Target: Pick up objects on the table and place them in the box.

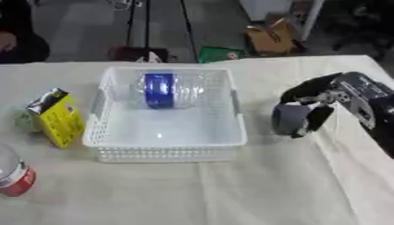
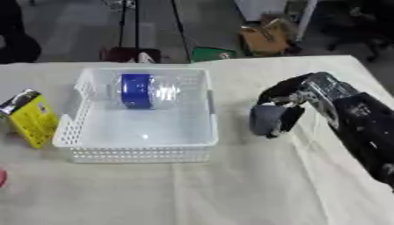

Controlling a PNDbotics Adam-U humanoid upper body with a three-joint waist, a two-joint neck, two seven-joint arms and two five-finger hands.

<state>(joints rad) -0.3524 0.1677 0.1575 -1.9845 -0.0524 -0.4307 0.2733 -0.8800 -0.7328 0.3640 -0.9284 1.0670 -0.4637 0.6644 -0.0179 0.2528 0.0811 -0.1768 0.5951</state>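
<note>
Nearest the robot, at the left edge of the counter [image 1: 231, 193], lies a clear bottle with a red label [image 1: 14, 173], only partly in the left eye view and cut off by the frame. Its long axis seems to run out past that edge, though too little shows to be sure. A little farther in stands a yellow carton [image 1: 58, 116], upright and tilted a touch, just beside the left wall of the white box [image 1: 165, 140]; something pale green [image 1: 23, 119] peeps from behind it, and I cannot tell what it is.

The right hand [image 1: 296, 116] hangs over the counter just right of the box, apart from its wall, palm turned toward the box. Its fingers [image 2: 286, 117] are curled downward around a grey cup. The left hand shows in neither view.

So the relation that matters: every loose thing but the grey cup lies left of the box, while the only hand in view is on its right, with the whole box between them. I judge the carton and the red-labelled bottle fall to the left arm; the right would have to reach across the basket.

Farther back, inside the box against its far wall, a clear bottle with a blue label [image 1: 162, 90] lies on its side, long axis across the box. The near half of the box floor is bare, leaving room to drop the carton in.
</note>
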